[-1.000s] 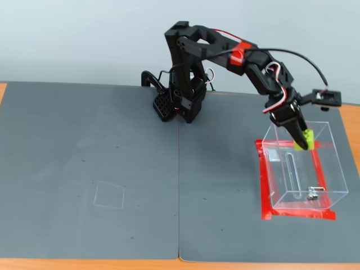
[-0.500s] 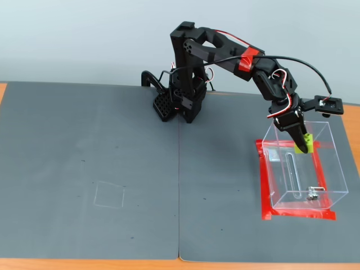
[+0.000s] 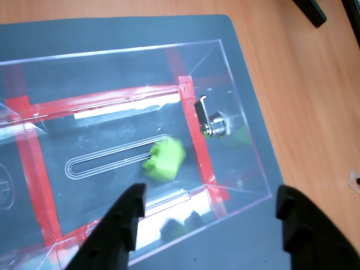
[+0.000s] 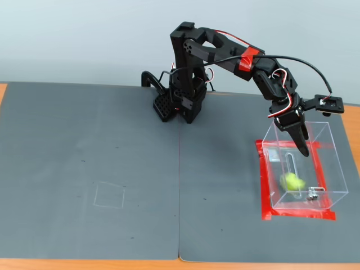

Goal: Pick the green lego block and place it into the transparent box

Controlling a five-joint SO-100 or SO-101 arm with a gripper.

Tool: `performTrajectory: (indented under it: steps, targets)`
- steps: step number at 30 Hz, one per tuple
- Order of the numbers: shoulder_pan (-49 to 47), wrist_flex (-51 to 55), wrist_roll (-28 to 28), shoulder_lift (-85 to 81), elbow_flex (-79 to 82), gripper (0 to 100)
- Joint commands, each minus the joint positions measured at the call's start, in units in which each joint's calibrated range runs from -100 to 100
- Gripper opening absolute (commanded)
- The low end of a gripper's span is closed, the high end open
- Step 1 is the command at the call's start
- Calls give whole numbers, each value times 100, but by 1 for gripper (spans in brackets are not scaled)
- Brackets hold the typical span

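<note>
the box [image 4: 332, 169] is showing as a clear, thin-walled plastic cube, glossy and see-through, with a long rounded slot cut in one wall and a small shiny metal latch [image 3: 214, 122] on it; it is sitting on a red tape outline [image 4: 264, 185] stuck to a matte dark grey mat [image 4: 112, 169], with bare orange wood beyond the mat's edge. the block [image 3: 163, 158] is a small lime-green plastic brick, a little blurred in both views, its studs not clearly showing. the gripper [image 3: 208, 216] is black, hard plastic, and in the wrist view its two fingers [image 3: 121, 222] are standing wide apart at the bottom edge, holding nothing and touching nothing. the block is still tumbling inside the box, beyond and between the fingers in the wrist view, just beside the slot and near the latch; in the fixed view it is appearing as a green smear [image 4: 291, 181] below the fingertips, low in the box, apart from them. half a second ago the fingers were pinching the block at the box's top opening; now they are spread and the block is no longer between them, while the arm is keeping about the same pose over the box.
</note>
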Motion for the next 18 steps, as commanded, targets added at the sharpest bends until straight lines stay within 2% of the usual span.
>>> performTrajectory:
  steps: [1,11,14,18]
  targets:
    - [43,-66,26,-42,-317,27]
    - [36,-74,26,-127,-317,26]
    - [43,-74,26,-136,-317,18]
    - [80,-74,26,-212,-317,3]
